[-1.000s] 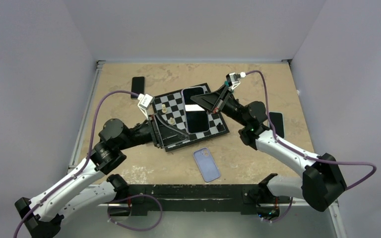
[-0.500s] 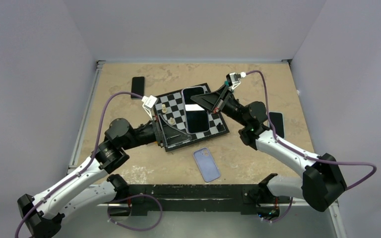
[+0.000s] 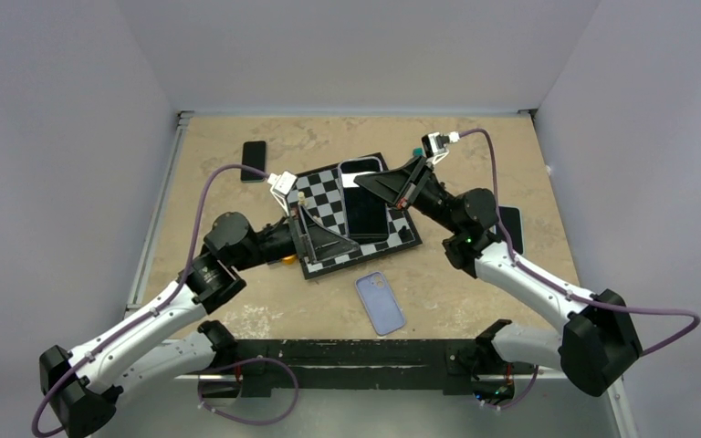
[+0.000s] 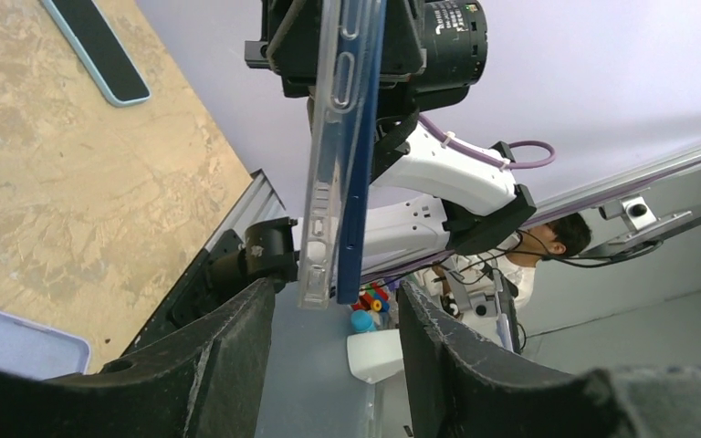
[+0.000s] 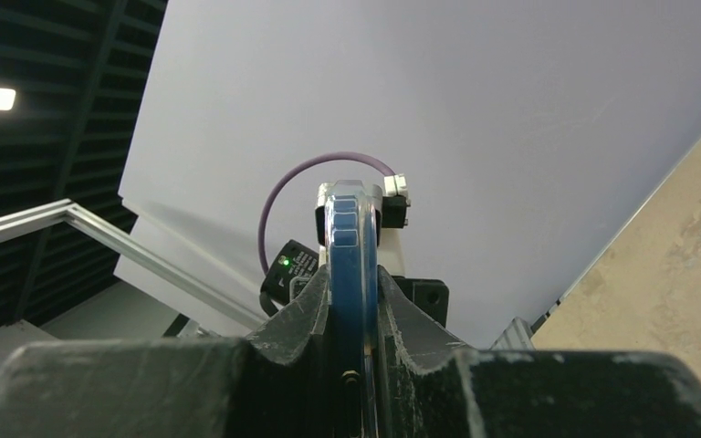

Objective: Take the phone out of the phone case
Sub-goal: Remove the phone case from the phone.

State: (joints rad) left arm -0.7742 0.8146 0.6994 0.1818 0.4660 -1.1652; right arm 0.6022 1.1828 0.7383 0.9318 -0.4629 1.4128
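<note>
My right gripper (image 3: 367, 186) is shut on the dark blue phone (image 3: 365, 210) in its clear case and holds it above the chessboard. In the right wrist view its fingers (image 5: 310, 306) clamp the phone's blue edge (image 5: 353, 260). In the left wrist view the phone (image 4: 361, 155) and clear case (image 4: 327, 182) show edge-on, with the case's free end standing slightly off the phone. My left gripper (image 4: 333, 310) is open, one finger on each side of that free end without touching it. In the top view the left gripper (image 3: 347, 241) is at the phone's near left corner.
The black-and-white chessboard (image 3: 403, 239) lies under both grippers. A lavender phone case (image 3: 381, 303) lies on the table in front of it. A black phone (image 3: 254, 149) lies at the far left, another (image 3: 512, 219) behind the right arm. A small orange item (image 3: 287, 259) sits under the left arm.
My left gripper has moved slightly right and down at the held phone's near end. The right gripper has shifted the phone slightly; chess pieces are still visible beside the left arm.
</note>
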